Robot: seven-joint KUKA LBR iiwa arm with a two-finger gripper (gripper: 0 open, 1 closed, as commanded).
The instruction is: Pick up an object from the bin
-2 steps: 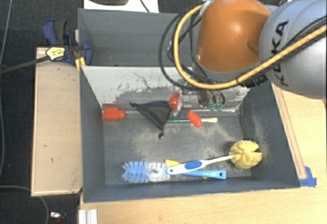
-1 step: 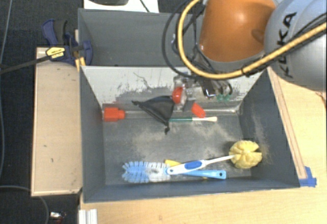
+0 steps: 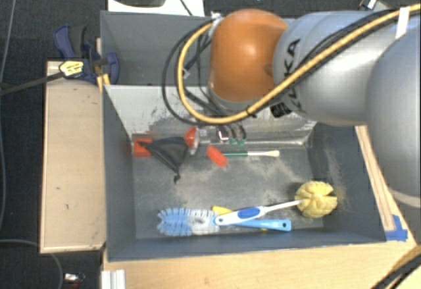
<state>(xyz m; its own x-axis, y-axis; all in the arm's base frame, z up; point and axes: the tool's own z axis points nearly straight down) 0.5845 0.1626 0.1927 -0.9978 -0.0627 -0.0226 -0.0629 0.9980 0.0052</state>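
Under the orange cover (image 3: pixel 247 54), the gripper (image 3: pixel 221 136) is positioned over the dusty grey floor of the bin (image 3: pixel 263 182), beside a black tool (image 3: pixel 168 149); its state cannot be determined.

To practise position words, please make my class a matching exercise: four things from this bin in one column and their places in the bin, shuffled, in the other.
Things
1. blue bristle brush
2. yellow sponge ball on a white stick
3. black tool with orange tips
4. thin white stick

Places in the bin
A. lower right of the view
B. middle, near the far wall
C. lower left of the view
D. left side, near the far wall

Pairs: 1-C, 2-A, 3-D, 4-B
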